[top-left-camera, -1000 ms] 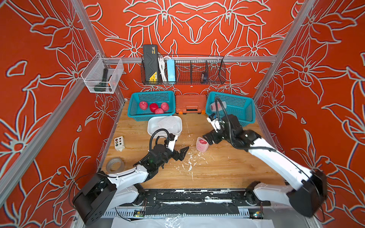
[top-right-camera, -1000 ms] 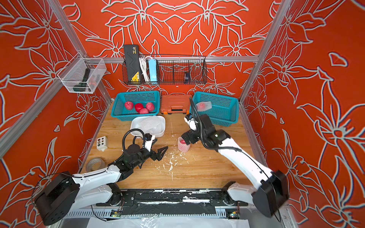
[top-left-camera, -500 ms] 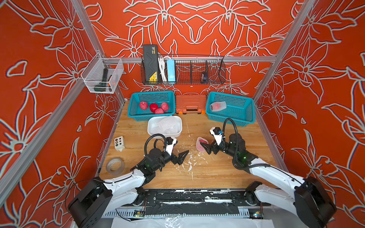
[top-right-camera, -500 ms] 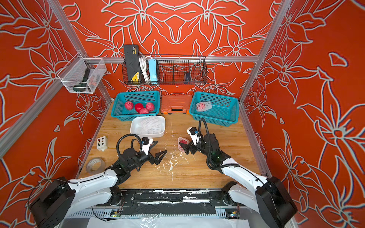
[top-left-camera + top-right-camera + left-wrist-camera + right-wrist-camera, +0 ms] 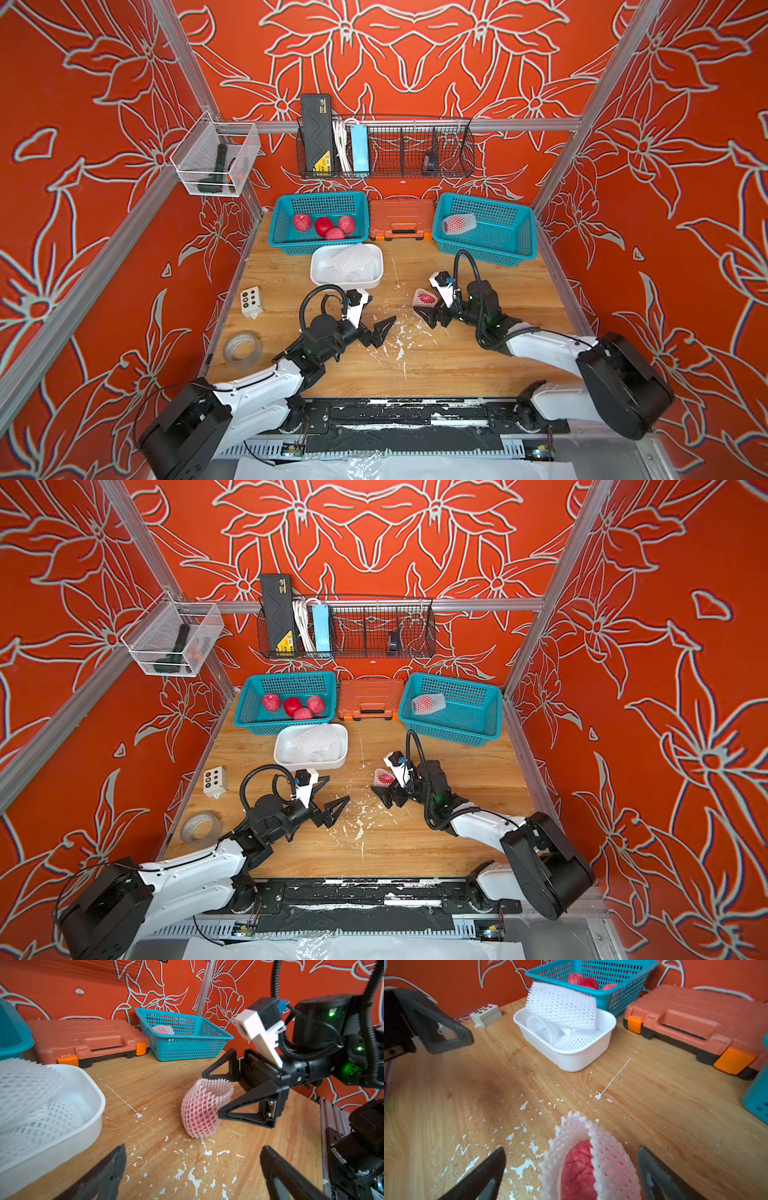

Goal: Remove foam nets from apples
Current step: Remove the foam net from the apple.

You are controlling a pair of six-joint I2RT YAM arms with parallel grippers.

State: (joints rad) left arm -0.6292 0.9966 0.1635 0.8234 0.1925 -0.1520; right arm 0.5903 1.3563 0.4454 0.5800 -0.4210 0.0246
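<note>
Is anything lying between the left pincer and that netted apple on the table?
Nothing visible blocks it. Between the open left pincer and the netted apple there is only wooden table scattered with flat white foam crumbs. The right pincer straddles the apple, open, from the opposite side.

Top views, two: set high above and well apart from my fingers, side by side, facing down toward the back wall, both taking in the whole table (image 5: 457, 365). Left wrist view: low behind my left fingers (image 5: 108, 1174), facing past them to the netted apple (image 5: 199, 1113) and my right fingers (image 5: 249, 1105). Right wrist view: low behind my right fingers (image 5: 488, 1176), the same netted apple (image 5: 579, 1167) close between them; both wrist views share that apple and the white tray (image 5: 571, 1061).
</note>
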